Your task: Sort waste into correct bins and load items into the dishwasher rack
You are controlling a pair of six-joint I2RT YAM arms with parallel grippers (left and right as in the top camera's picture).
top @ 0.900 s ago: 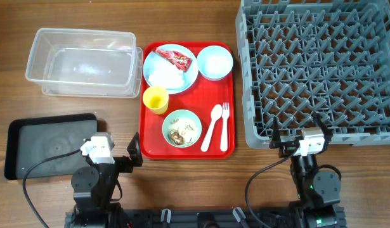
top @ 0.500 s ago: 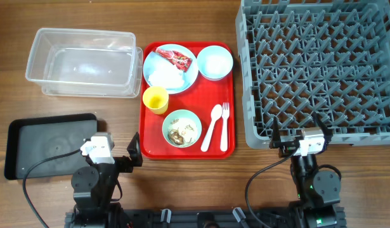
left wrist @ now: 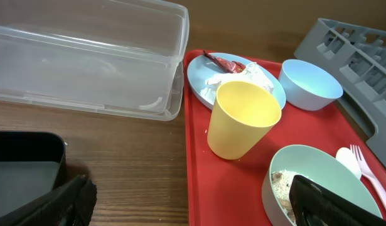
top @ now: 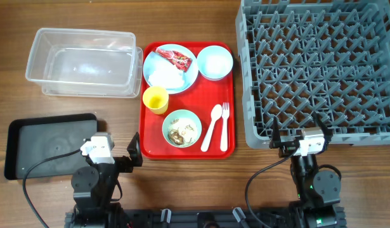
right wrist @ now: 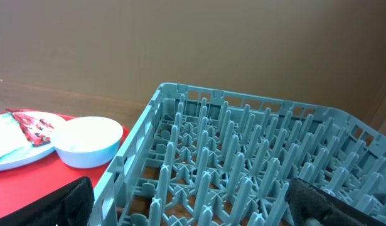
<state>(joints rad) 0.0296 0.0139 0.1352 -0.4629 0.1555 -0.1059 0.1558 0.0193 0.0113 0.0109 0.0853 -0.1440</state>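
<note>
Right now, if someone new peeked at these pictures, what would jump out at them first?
Probably the bright red serving tray in the middle of the table, crowded with a yellow cup, a pale blue bowl and a pale green bowl. Next comes the big grey dishwasher rack on the right, the largest thing in view, with nothing in it.

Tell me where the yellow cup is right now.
In the overhead view, the yellow cup stands upright at the left edge of the red tray, between the blue plate and the green bowl.
</note>
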